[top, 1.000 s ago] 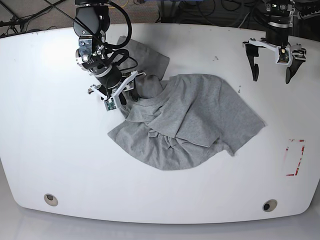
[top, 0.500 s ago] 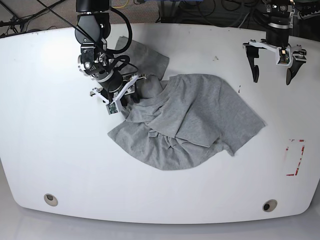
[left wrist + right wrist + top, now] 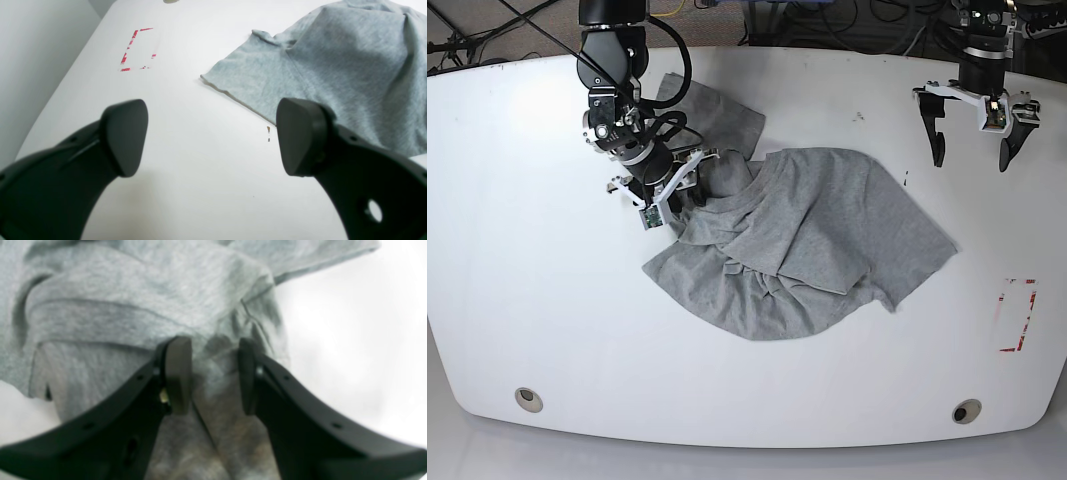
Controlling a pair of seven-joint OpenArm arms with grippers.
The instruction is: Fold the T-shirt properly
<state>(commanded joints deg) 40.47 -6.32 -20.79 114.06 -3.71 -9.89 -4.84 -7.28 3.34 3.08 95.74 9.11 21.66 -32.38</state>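
With its two dark fingers parted and no cloth pinched between them, the right pincer [image 3: 211,376] is over the T-shirt [image 3: 797,240] at the garment's upper-left edge. Its arm reaches down from the far rim of the worktop [image 3: 547,300] and angles toward the shirt, wrist tilted low over the fabric. The T-shirt lies crumpled in a wrinkled heap across the middle of the white worktop, one flap spread toward the far edge behind the arm. The left pincer [image 3: 972,155] hangs released, fingers spread wide and pointing down above bare worktop, apart from the shirt's hem. Red tape marks [image 3: 1019,315] sit near the worktop's edge.
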